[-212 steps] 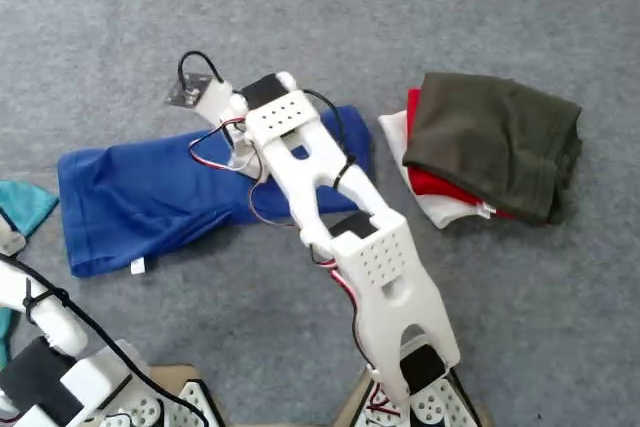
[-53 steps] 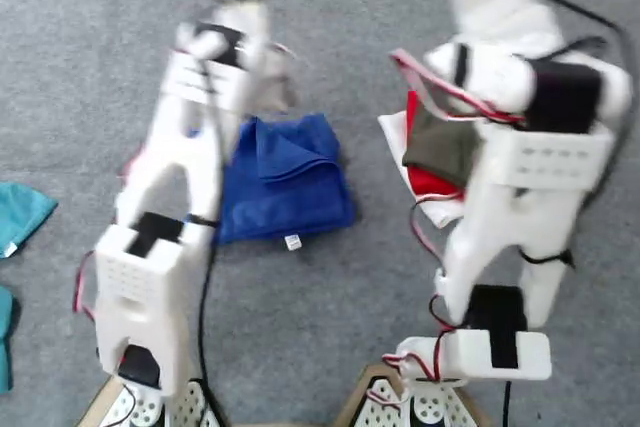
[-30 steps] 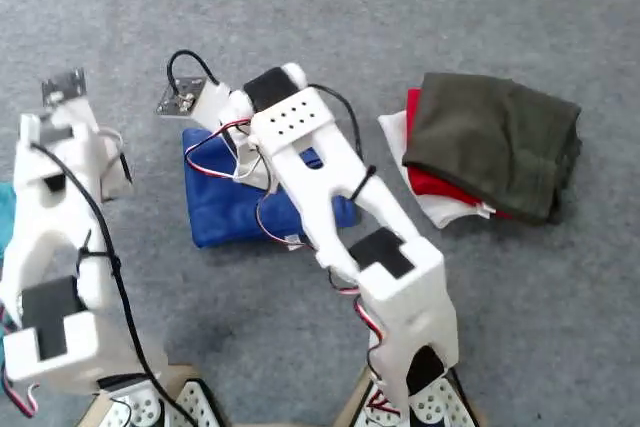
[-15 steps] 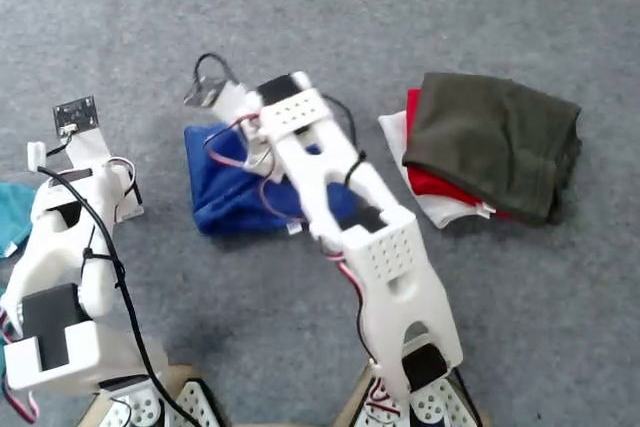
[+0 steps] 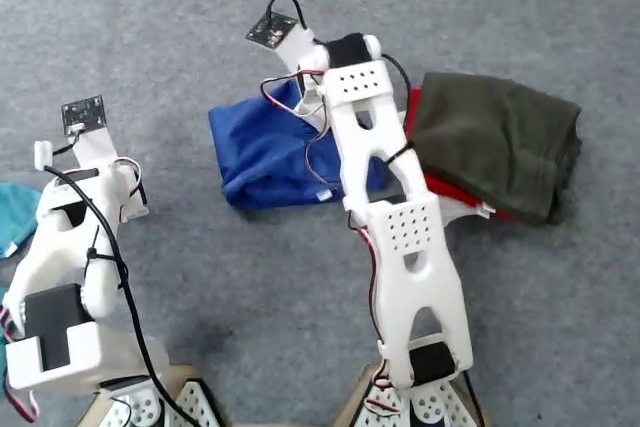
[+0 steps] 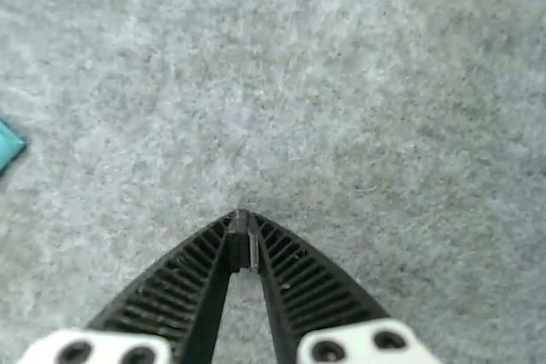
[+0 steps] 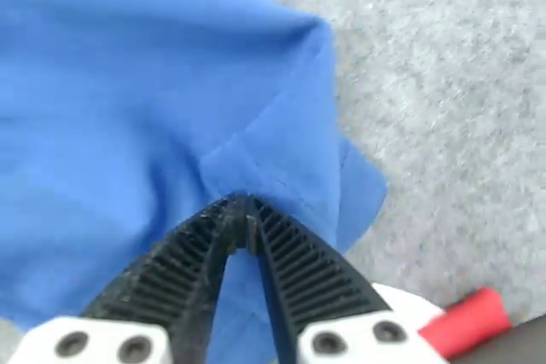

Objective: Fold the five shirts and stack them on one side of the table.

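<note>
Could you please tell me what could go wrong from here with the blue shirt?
1. The right gripper pinches just one fold of the blue shirt, so the shirt may come unfolded or bunch up if pulled.
2. The right arm lies close beside the olive shirt and the red one; it could knock them askew.
</note>
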